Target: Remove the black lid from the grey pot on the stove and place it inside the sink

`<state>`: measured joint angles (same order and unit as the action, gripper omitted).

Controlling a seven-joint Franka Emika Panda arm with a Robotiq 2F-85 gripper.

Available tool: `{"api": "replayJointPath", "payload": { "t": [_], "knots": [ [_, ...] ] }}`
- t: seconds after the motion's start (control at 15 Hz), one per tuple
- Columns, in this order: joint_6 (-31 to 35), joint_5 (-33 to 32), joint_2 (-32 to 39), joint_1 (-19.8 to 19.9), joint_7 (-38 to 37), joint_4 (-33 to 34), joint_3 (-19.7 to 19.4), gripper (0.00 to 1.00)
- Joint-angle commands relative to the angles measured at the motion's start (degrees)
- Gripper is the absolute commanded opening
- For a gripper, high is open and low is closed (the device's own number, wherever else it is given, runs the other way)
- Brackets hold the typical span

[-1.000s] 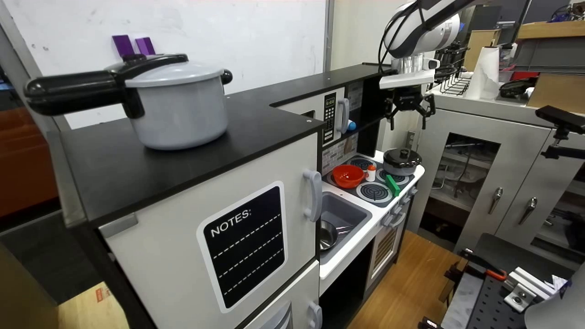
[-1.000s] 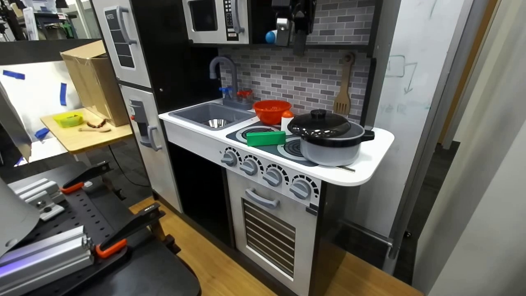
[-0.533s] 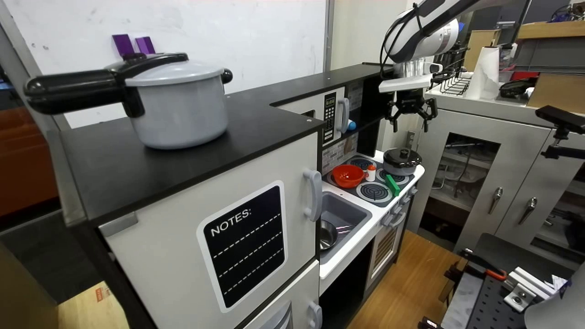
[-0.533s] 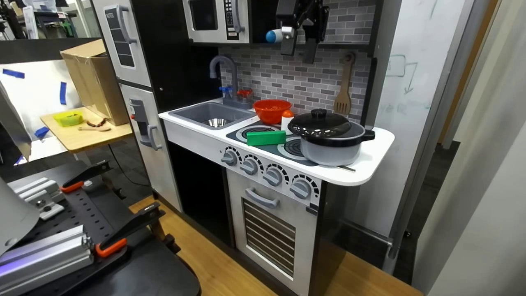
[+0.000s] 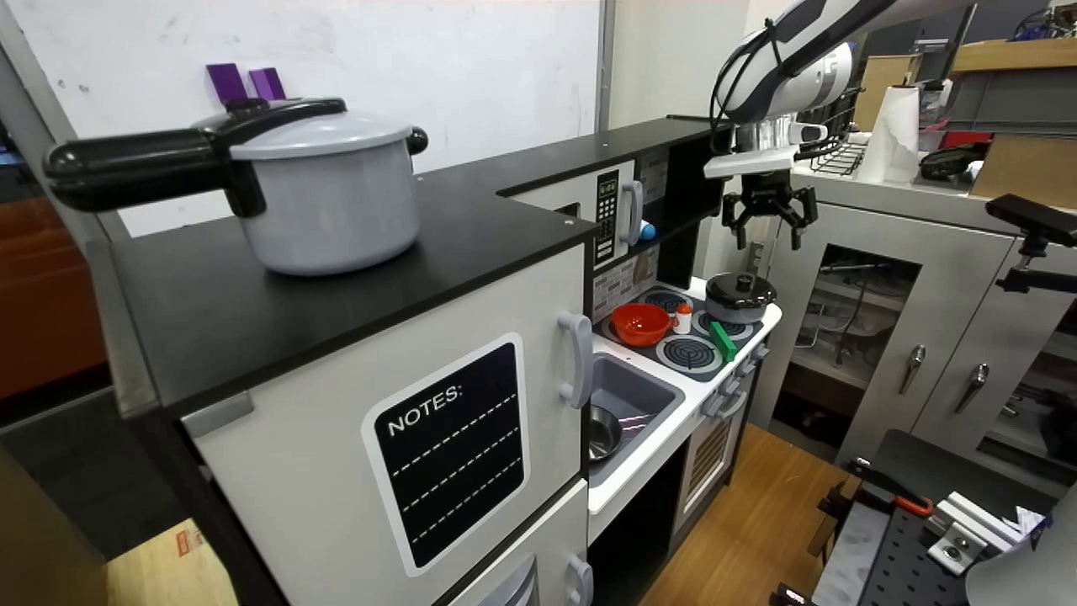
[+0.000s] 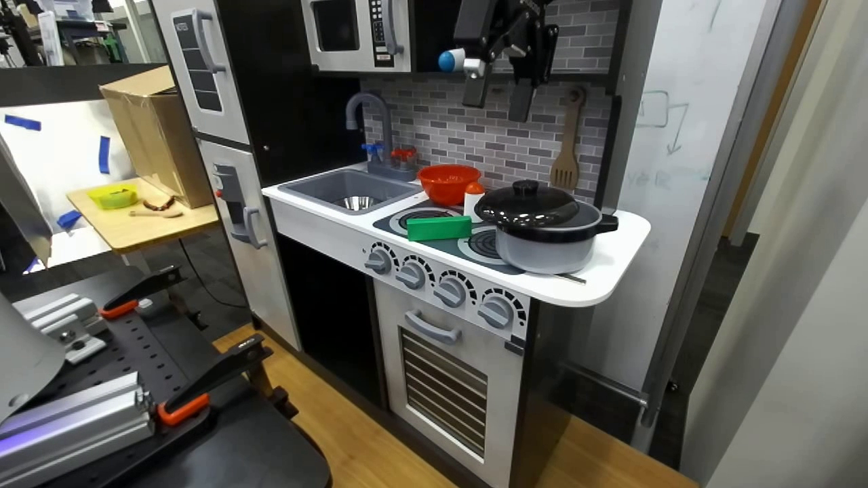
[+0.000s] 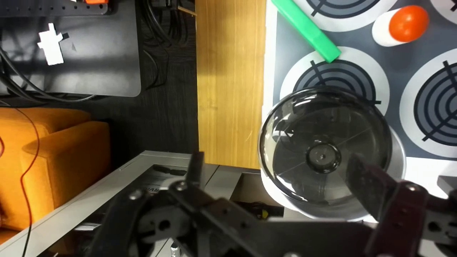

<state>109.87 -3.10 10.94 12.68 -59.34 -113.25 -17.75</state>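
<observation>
Down comes the gripper (image 5: 768, 241), lower than a second ago and farther right in both exterior views, and we see the arm (image 5: 791, 93) shifted along with it. Fingers (image 6: 521, 103) spread wide, tips well separated, it hangs higher than the black lid (image 6: 525, 207) and well apart from it; in the wrist view, one finger hides part of the lid from us. And where's that lid? We have it on the grey pot (image 6: 546, 253), off-centre, overhanging the rim on one side, and from above we look right through it. Pot and lid stand at the end of the stove (image 5: 690, 354), the pot's base partly out on the white counter (image 6: 610, 270). Working along, we pass a green block (image 6: 439, 228), an orange-capped bottle (image 6: 472, 205) and a red bowl (image 6: 449, 184), all on the stove. Past the bowl we reach the sink (image 5: 641, 387), a metal pan (image 5: 602, 433) inside. Up on the dark cabinet top (image 5: 471, 219) in an exterior view, we find a long-handled pot (image 5: 332, 210), upright. Against the brick-patterned wall (image 6: 488, 149), we catch a wooden spatula (image 6: 564, 168), blade down.
</observation>
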Motion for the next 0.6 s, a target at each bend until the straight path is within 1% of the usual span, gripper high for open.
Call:
{"api": "replayJointPath", "payload": {
  "t": [0.0,0.2,0.53],
  "knots": [
    [0.7,-0.4,1.23,0.07,-4.06,0.65,0.01,1.0],
    [0.88,0.63,2.56,0.22,-7.32,1.44,0.02,1.0],
    [0.2,3.89,5.44,0.59,-9.29,3.45,0.23,1.0]
  ]
}}
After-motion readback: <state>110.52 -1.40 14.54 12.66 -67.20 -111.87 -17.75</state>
